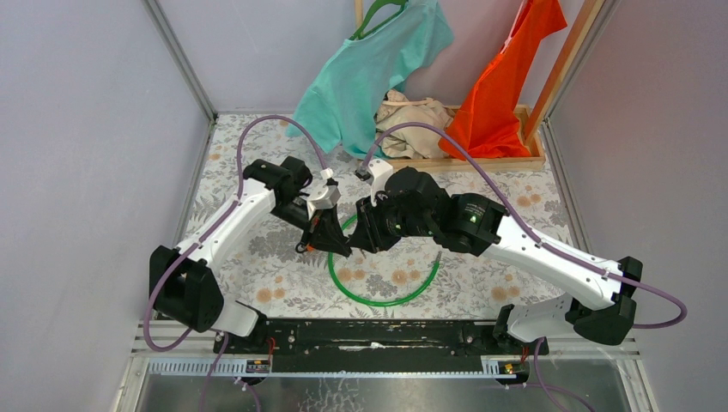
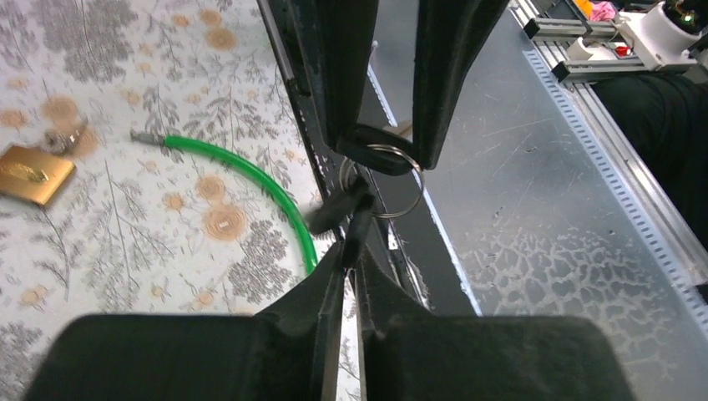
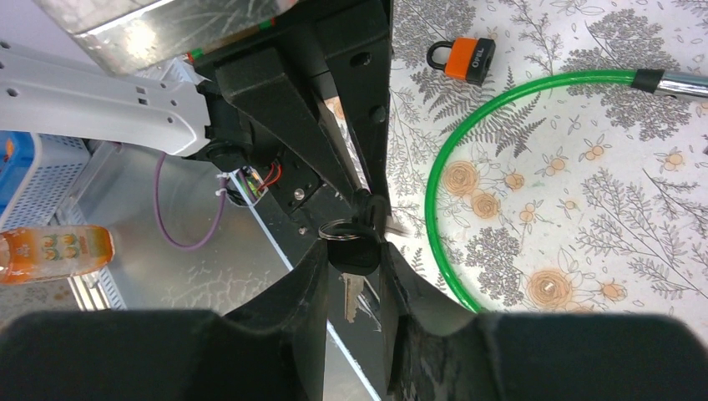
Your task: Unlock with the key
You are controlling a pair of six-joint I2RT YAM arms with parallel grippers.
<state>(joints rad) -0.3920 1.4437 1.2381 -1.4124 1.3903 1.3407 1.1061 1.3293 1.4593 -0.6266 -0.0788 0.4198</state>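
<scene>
Both grippers meet in the air on one key bunch, well apart from the lock
The right gripper (image 3: 355,249) is clamped on the head of a black-headed silver key (image 2: 376,157), whose blade runs back between its own fingers toward the wrist. The left gripper (image 2: 349,255) faces it tip to tip, jaws almost together and pinching a second black key (image 2: 357,224) that hangs from the same silver split ring (image 3: 336,227). The small orange padlock with a black shackle (image 3: 467,60) lies flat on the floral tablecloth (image 3: 584,209), beyond the green plastic-coated cable loop (image 3: 434,192). Which arm is nearer to it I cannot tell. Judged from this, a blade has yet to be turned toward the lock
</scene>
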